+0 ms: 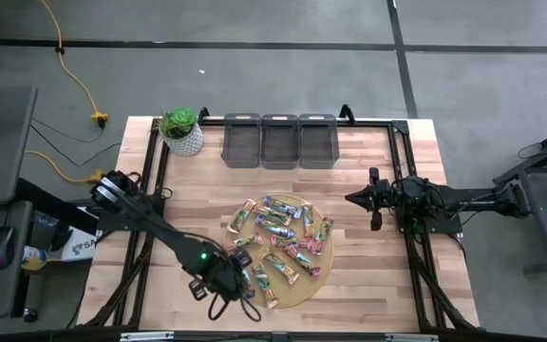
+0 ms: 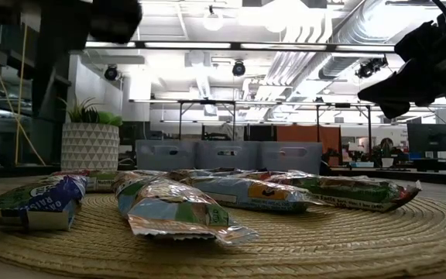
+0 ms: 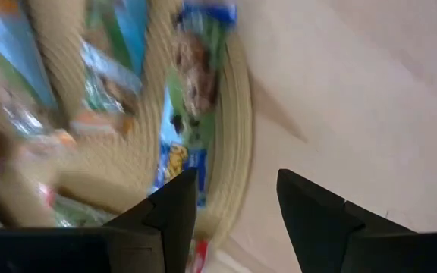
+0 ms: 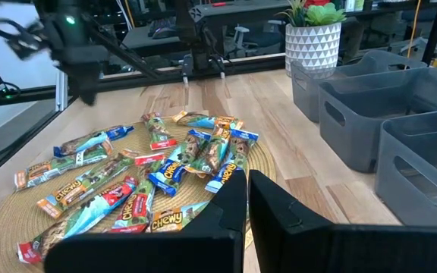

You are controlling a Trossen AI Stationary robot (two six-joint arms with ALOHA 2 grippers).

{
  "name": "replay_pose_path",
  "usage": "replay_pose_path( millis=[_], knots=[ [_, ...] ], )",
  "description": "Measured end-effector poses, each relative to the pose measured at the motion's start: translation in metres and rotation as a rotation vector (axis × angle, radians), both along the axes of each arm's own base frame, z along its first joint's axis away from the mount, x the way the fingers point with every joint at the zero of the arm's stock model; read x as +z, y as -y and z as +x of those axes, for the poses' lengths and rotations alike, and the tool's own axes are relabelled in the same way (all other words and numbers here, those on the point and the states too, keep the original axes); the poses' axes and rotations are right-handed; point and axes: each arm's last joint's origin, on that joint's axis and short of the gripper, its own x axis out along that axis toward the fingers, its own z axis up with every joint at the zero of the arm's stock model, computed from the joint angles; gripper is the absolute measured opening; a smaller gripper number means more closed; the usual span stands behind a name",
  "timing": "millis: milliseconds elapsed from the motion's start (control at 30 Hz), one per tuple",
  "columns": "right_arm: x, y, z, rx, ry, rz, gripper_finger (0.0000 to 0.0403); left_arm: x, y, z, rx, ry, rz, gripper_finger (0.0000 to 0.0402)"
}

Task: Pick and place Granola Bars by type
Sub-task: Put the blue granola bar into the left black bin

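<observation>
Several granola bars (image 1: 278, 242) in blue/green, brown and red wrappers lie scattered flat on a round woven mat (image 1: 302, 290) at mid-table; they also show in the right wrist view (image 4: 150, 182) and the low view (image 2: 231, 194). My left gripper (image 1: 231, 280) hovers open over the mat's near-left rim. In its wrist view (image 3: 237, 189) the fingers stand apart above the rim, beside a green-and-blue bar (image 3: 192, 83). My right gripper (image 1: 354, 199) waits to the right of the mat, shut (image 4: 247, 189) and pointing at the bars.
Three grey bins (image 1: 280, 141) stand in a row at the table's far edge, with a potted plant (image 1: 181, 130) to their left. Bare wood lies right of the mat and between the mat and the bins. Black frame rails run along the table's sides.
</observation>
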Motion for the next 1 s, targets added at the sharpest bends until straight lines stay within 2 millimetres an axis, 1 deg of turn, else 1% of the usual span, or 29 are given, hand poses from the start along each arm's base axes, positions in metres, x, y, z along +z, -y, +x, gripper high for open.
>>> replay_pose_path(
  millis=[167, 233, 400, 667, 767, 900, 1000],
  knots=[
    [0.000, 0.000, 0.000, 0.000, 0.000, 0.000, 0.0000, -0.016, -0.010, 0.001, 0.003, 0.027, -0.022, 0.0177],
    [0.000, 0.000, 0.000, 0.000, 0.000, 0.000, 0.0000, -0.018, -0.009, 0.005, -0.010, 0.078, -0.047, 0.0177],
    [0.000, 0.000, 0.000, 0.000, 0.000, 0.000, 0.0000, -0.016, -0.008, 0.011, -0.064, 0.158, -0.030, 0.0177],
    [0.000, 0.000, 0.000, 0.000, 0.000, 0.000, 0.0000, -0.018, -0.016, 0.019, -0.128, 0.200, -0.035, 0.0177],
    [0.000, 0.000, 0.000, 0.000, 0.000, 0.000, 0.0000, -0.023, -0.022, 0.020, -0.125, 0.175, -0.066, 0.0177],
    [0.000, 0.000, 0.000, 0.000, 0.000, 0.000, 0.0000, -0.038, -0.032, 0.015, -0.121, 0.137, -0.044, 0.0177],
    [0.000, 0.000, 0.000, 0.000, 0.000, 0.000, 0.0000, -0.043, -0.034, 0.014, -0.126, 0.128, -0.055, 0.0177]
  ],
)
